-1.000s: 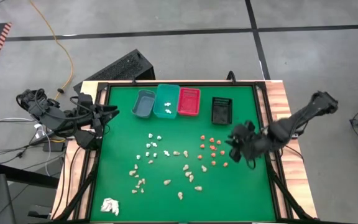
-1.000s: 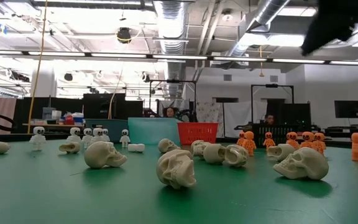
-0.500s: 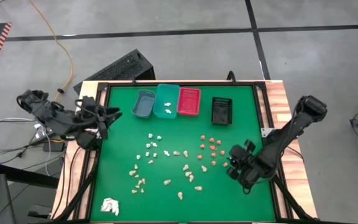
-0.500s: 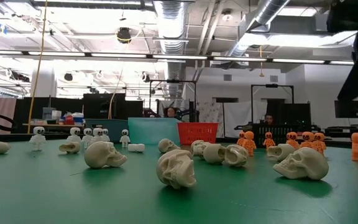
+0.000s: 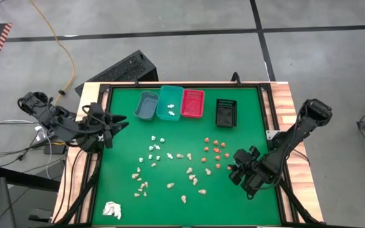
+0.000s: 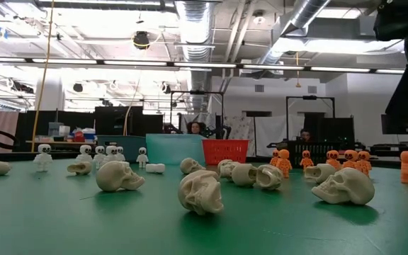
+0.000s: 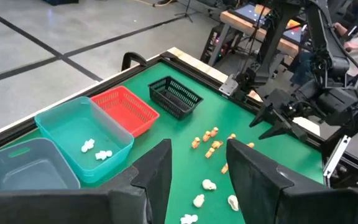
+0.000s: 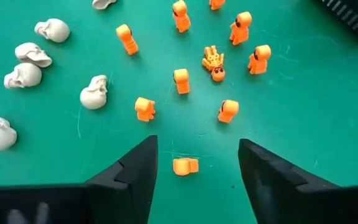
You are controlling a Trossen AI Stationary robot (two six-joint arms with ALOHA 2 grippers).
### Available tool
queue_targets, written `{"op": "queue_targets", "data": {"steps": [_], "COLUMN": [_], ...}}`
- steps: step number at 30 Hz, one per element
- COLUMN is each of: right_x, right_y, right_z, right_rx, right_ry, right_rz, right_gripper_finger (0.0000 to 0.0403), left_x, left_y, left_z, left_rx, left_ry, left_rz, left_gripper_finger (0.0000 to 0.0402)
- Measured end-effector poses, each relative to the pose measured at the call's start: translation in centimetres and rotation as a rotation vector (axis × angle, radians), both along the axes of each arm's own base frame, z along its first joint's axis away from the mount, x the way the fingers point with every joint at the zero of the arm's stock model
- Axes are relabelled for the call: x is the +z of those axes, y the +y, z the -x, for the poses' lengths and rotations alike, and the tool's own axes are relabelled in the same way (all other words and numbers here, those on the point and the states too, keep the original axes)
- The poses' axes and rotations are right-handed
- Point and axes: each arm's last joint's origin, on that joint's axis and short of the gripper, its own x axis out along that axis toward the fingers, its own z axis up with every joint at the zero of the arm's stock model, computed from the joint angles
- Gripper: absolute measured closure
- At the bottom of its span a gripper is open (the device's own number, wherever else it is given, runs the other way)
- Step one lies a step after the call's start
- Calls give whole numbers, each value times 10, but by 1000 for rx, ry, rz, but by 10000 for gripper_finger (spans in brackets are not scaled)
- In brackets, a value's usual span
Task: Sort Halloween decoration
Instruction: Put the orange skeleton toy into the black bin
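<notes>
Small Halloween decoration pieces lie on the green table (image 5: 125, 190): white skeletons (image 5: 155, 147) left of centre, beige skulls (image 5: 192, 174) toward the near side, and orange figures (image 5: 215, 152) to the right. My right gripper (image 5: 234, 173) hangs open, tilted down, at the near right of the orange group. In the right wrist view one orange figure (image 8: 185, 166) lies on the table between its fingers (image 8: 196, 142), touched by neither. My left gripper (image 5: 116, 123) is open and holds nothing over the table's left edge; its fingers (image 7: 197, 149) point across the table.
Along the far edge stand a grey bin (image 5: 146, 105), a teal bin (image 5: 170, 95) holding two white pieces (image 7: 95, 149), a red bin (image 5: 192, 103) and a black basket (image 5: 225, 112). A white papery wad (image 5: 111, 209) lies at the near left corner.
My right gripper has come down and toward the near edge, from beside the orange figures to their near right end. My left gripper has edged a little farther over the table from its left edge. No decoration piece has moved.
</notes>
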Motion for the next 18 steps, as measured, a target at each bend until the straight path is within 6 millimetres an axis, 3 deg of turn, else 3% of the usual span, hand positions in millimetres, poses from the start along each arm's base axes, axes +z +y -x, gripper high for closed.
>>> {"op": "queue_targets", "data": {"steps": [4, 9, 18], "right_x": [-6, -27, -58], "right_y": [2, 3, 10], "right_z": [-1, -1, 3], "right_rx": [14, -27, -60], "right_ry": [-10, -52, -58], "right_rz": [66, 66, 75], "right_gripper_finger": [173, 180, 181], "left_x": [0, -1, -2], "left_y": [0, -1, -2], "left_z": [0, -2, -4], "left_rx": [-1, 10, 37], "left_ry": [5, 7, -8], "left_rz": [-11, -10, 25], "left_gripper_finger": [234, 216, 214]}}
